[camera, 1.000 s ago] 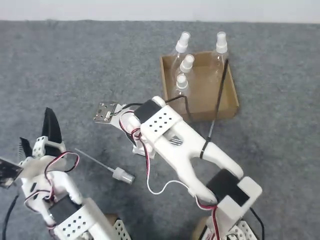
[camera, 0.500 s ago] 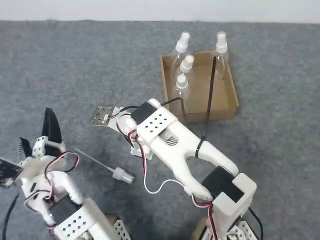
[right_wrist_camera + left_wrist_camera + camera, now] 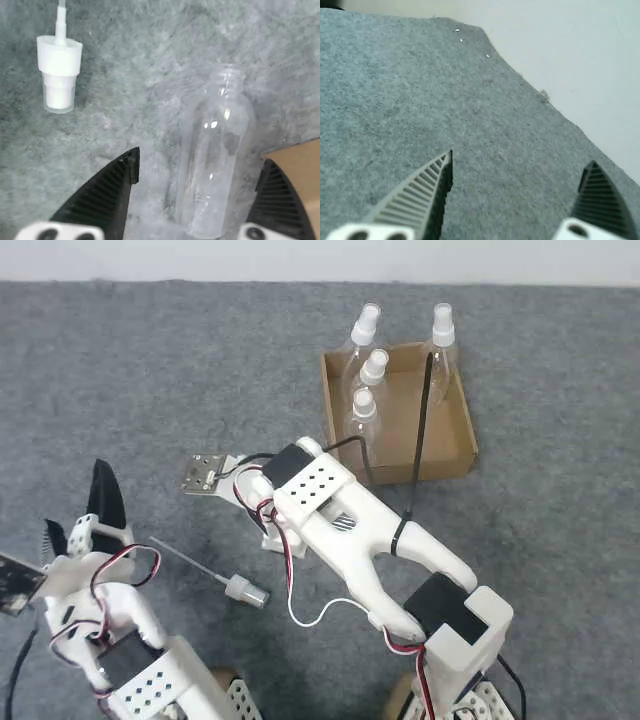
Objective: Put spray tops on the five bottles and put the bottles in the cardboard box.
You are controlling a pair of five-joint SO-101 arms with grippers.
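No text, number, label or sign could be read anywhere. The only thing close to print was a small dark striped mark on the white housing of the right arm, and it was too small to make out.

Four capped bottles standing in cardboard box; spray top lying on carpet, near-left of box; uncapped bottle lying between spray top and box corner.
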